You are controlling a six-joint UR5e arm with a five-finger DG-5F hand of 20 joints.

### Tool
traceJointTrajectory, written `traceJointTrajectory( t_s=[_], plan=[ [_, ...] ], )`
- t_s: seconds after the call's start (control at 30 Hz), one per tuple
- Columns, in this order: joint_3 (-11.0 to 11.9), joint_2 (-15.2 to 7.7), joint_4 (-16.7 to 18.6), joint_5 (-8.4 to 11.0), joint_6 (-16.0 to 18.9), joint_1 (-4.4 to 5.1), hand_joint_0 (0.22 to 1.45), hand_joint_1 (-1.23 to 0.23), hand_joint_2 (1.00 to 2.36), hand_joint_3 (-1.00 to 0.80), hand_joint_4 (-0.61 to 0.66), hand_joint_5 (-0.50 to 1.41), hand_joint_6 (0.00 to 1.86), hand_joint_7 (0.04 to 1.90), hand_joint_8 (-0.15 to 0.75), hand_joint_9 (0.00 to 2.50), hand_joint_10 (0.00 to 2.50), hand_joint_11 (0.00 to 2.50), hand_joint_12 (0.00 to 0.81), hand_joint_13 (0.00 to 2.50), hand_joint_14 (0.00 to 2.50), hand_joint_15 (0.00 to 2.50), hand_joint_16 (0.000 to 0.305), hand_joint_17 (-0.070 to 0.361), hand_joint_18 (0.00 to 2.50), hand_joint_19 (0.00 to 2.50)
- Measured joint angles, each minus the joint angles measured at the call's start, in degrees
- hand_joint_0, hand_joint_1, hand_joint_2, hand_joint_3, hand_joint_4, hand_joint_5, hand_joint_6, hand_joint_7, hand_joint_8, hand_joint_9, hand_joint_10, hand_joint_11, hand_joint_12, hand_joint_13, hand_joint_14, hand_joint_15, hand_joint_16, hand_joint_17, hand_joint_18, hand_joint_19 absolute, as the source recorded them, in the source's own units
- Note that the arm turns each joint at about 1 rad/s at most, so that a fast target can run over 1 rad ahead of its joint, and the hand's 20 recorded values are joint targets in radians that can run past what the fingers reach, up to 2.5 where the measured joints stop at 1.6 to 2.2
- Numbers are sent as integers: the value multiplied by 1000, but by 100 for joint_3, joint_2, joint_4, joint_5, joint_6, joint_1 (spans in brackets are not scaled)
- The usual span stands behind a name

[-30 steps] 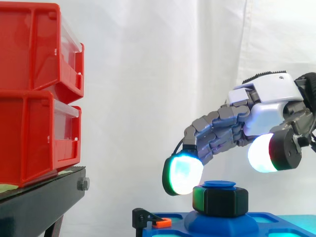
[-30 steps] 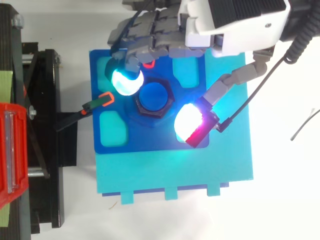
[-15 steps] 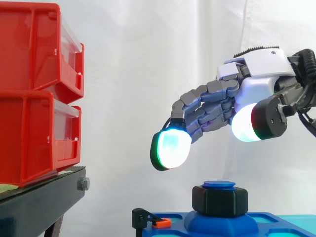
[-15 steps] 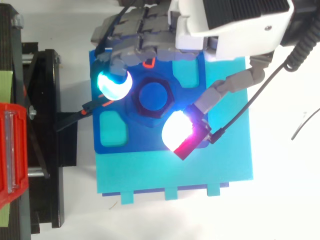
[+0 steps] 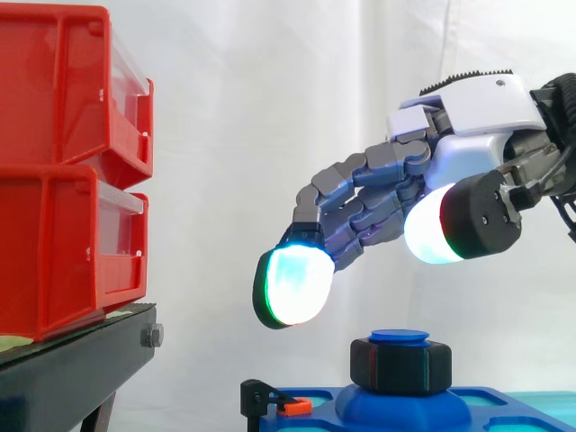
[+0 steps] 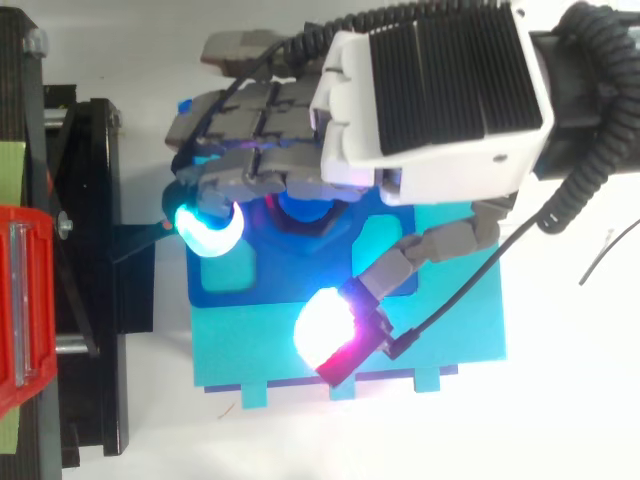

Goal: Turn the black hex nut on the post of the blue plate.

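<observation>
1. The white curtain [image 5: 270,108] fills the background behind the work.
2. Two stacked red bins [image 5: 72,171] sit at 9 o'clock in the side view, resting on the black stand [image 5: 76,364].
3. We see the hand [image 5: 472,126] at 2 o'clock in the side view, coming in from the right edge. Its fingers are loosely curved and set wide apart from the thumb, and they grip nothing. One glowing fingertip [image 5: 290,286] hangs at about 10 o'clock from the nut, clear of it. The thumb's pad [image 5: 430,239] hovers at about 1 o'clock from it, also apart.
4. In the top view the hand [image 6: 430,95] covers most of the plate's middle.
5. A turquoise base [image 6: 450,340] lies under the blue plate [image 5: 315,423], at 6 o'clock in the side view.
6. The black hex nut [image 5: 400,365] sits on the post on the plate's raised middle, untouched and below and to one side of the gap between fingers and thumb.
7. The post's blue cap [image 5: 400,337] shows just above the nut.
8. A small orange clip [image 5: 295,407] sits at 9 o'clock from the nut, at the plate's edge.
</observation>
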Motion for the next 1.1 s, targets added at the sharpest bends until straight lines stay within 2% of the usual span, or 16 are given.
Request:
traceJointTrajectory(
  t_s=[0.23,0.37,0.4,0.5,0.87,0.97,1.1],
  plan=[
    [-128,-3,-89,282,-10,73,443,-507,1000,-500,304,-172,503,916,323,308,0,0,399,239,0,0,52,116,127,59],
    [-208,-3,-86,367,-27,100,448,-550,1000,-500,298,-174,503,917,320,305,0,0,395,232,0,0,51,115,124,60],
    [-224,-3,-85,375,-34,104,469,-612,1000,-499,278,-178,503,922,309,297,0,0,386,220,0,0,49,110,113,64],
    [-273,-3,-66,387,-60,115,480,-648,1006,-423,262,-181,503,927,298,283,0,0,381,204,0,0,48,109,100,63],
    [-299,-3,-56,385,-148,115,457,-577,1003,-474,275,-182,503,947,302,251,0,0,389,165,0,0,51,114,51,88],
    [-300,-3,-53,377,-151,114,457,-578,1001,-479,275,-182,502,947,302,251,0,0,389,164,0,0,51,114,51,89],
    [-302,-3,-46,365,-160,94,471,-652,1003,-460,269,-182,503,964,295,247,0,0,382,159,0,0,49,111,44,87]
  ],
)
